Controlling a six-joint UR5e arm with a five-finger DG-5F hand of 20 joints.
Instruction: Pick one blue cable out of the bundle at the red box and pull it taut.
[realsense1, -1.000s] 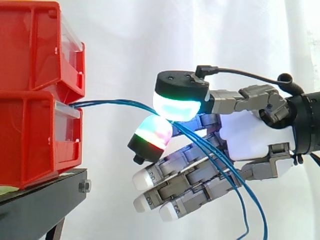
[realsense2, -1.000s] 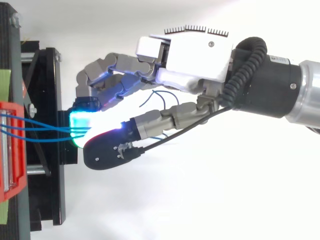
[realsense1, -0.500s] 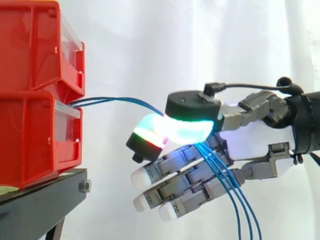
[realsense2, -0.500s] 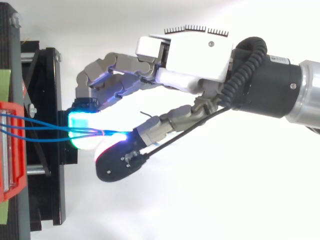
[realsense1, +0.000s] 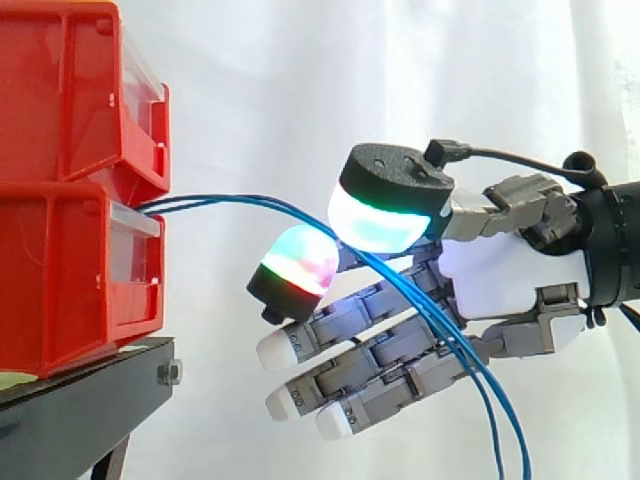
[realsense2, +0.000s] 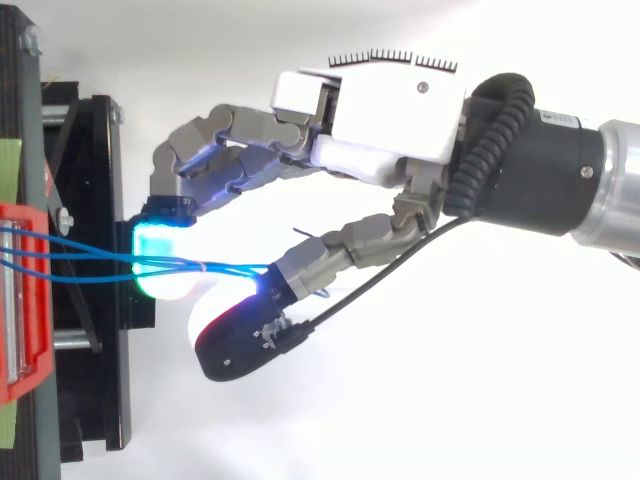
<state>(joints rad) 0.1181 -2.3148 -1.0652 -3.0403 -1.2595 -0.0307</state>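
Observation:
Several thin blue cables (realsense1: 240, 202) leave the front of the lower red box (realsense1: 70, 280) and run right in a shallow arc. They pass between the hand's glowing thumb pad (realsense1: 385, 215) and one raised fingertip (realsense1: 297, 262), then drop across the other fingers to the lower edge. The hand (realsense1: 495, 280) reaches in from the right, fingertips toward the box, fingers bent. A visible gap separates the thumb pad from the raised fingertip, so nothing is clamped. From above, the cables (realsense2: 70, 262) converge near that fingertip, and the thumb sits off to one side of the hand (realsense2: 390, 110).
A second red bin (realsense1: 70, 90) sits stacked on the lower box. Both rest on a black stand (realsense1: 80, 400) at the left, seen from above as a dark frame (realsense2: 100, 200). A white curtain hangs behind.
Half a second ago the thumb pad pressed on the raised fingertip with the cables between. It has since lifted and swung aside, and the cables still hang at a slant.

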